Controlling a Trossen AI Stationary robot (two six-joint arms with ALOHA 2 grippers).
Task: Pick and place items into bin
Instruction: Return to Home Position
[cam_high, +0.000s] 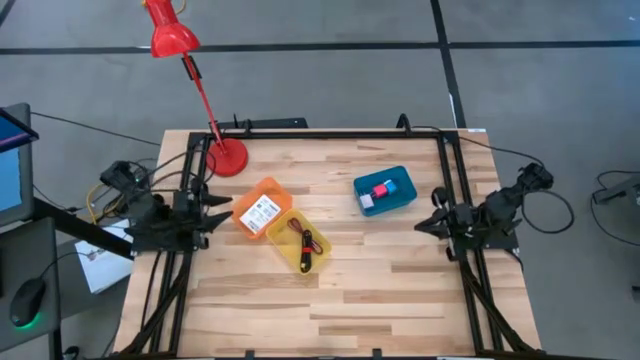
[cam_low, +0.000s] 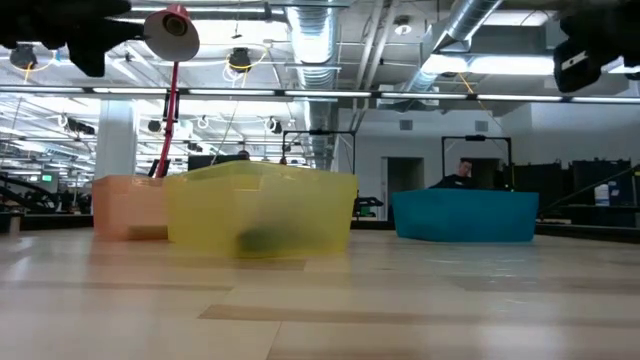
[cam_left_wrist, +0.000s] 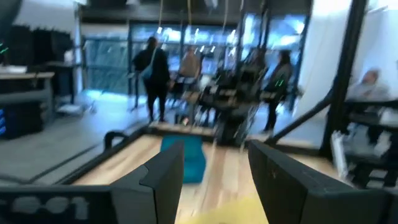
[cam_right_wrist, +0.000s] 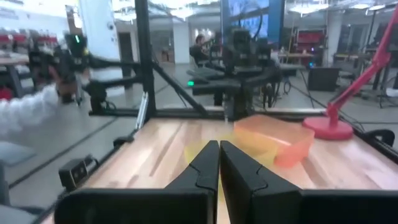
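Note:
Three bins stand mid-table. The orange bin (cam_high: 262, 195) holds a white card (cam_high: 262, 214). In the yellow bin (cam_high: 300, 240) lies a dark red cord (cam_high: 304, 243). A pink cube (cam_high: 381, 190) and a pale cube (cam_high: 367, 201) sit in the blue bin (cam_high: 385, 192). My left gripper (cam_high: 225, 213) (cam_left_wrist: 214, 171) hangs open at the table's left edge, level, pointing toward the bins, with nothing between its fingers. At the right edge my right gripper (cam_high: 425, 223) (cam_right_wrist: 219, 158) is shut, empty and level, facing the yellow bin (cam_right_wrist: 273, 140).
A red desk lamp stands with its base (cam_high: 228, 157) at the table's far left corner and its head (cam_high: 170, 35) beyond the edge. Black frame rails (cam_high: 440, 180) run along the table's sides. People stand in the room beyond. Bare wood (cam_high: 350, 300) lies near the front.

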